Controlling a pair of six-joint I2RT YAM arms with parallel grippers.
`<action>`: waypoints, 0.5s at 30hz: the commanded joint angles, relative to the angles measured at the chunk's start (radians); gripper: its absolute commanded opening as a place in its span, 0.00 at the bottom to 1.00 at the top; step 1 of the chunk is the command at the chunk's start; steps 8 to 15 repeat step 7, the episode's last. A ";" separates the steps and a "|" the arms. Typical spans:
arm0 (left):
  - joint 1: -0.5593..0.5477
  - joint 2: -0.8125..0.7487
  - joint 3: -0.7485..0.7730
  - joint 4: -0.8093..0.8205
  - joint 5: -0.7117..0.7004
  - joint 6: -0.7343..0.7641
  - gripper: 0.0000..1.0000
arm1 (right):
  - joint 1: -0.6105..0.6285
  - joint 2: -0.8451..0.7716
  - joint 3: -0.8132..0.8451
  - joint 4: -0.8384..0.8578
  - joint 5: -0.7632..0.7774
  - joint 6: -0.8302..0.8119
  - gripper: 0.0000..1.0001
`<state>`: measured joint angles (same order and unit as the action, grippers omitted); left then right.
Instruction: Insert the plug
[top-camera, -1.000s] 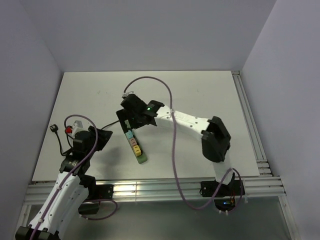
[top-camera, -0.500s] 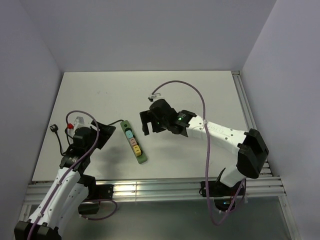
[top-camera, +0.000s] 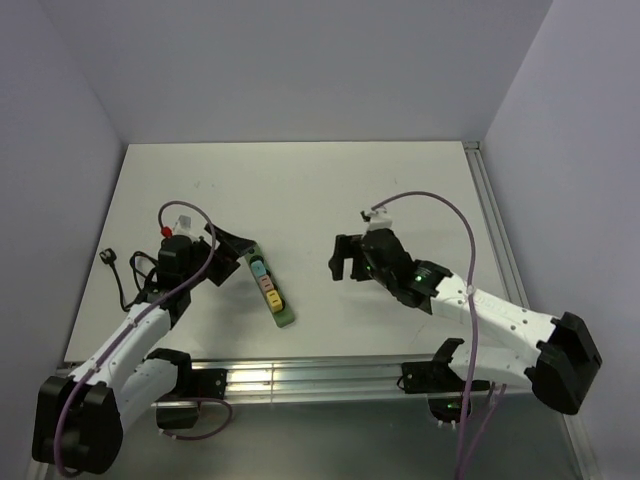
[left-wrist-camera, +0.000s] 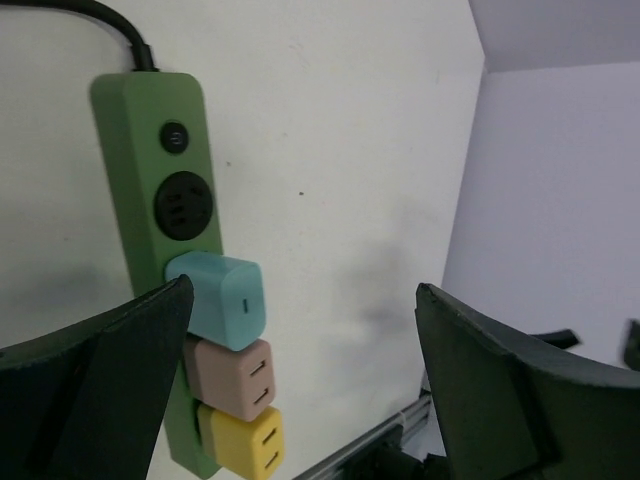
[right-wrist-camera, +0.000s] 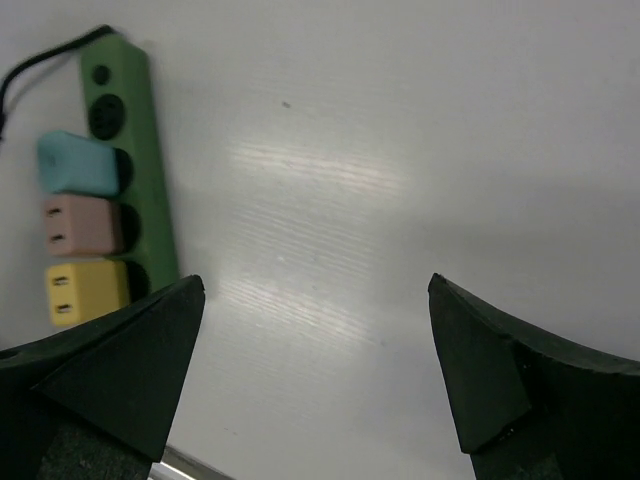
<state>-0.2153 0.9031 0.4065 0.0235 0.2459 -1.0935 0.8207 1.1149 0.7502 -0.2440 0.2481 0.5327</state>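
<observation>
A green power strip (top-camera: 269, 287) lies on the white table (top-camera: 400, 190), with a teal plug (left-wrist-camera: 217, 299), a pink plug (left-wrist-camera: 233, 376) and a yellow plug (left-wrist-camera: 243, 441) seated in a row. It also shows in the right wrist view (right-wrist-camera: 137, 160). One round socket (left-wrist-camera: 181, 205) stands free above the teal plug. My left gripper (top-camera: 228, 252) is open and empty just left of the strip's cord end. My right gripper (top-camera: 343, 257) is open and empty over bare table right of the strip.
The strip's black cord (top-camera: 125, 283) runs left to a loose black plug end (top-camera: 109, 258) near the table's left edge. Metal rails (top-camera: 300, 375) line the near edge and more rails (top-camera: 497, 250) line the right edge.
My right gripper has pulled back from the strip to the right, now empty. My left gripper has moved up and right toward the strip's cord end.
</observation>
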 joint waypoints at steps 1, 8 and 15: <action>0.008 0.034 0.035 0.177 0.131 -0.037 0.99 | -0.087 -0.113 -0.155 0.112 -0.101 0.033 1.00; 0.022 0.005 -0.007 0.303 0.177 -0.063 1.00 | -0.255 -0.314 -0.308 0.179 -0.228 -0.034 1.00; 0.022 0.005 -0.007 0.303 0.177 -0.063 1.00 | -0.255 -0.314 -0.308 0.179 -0.228 -0.034 1.00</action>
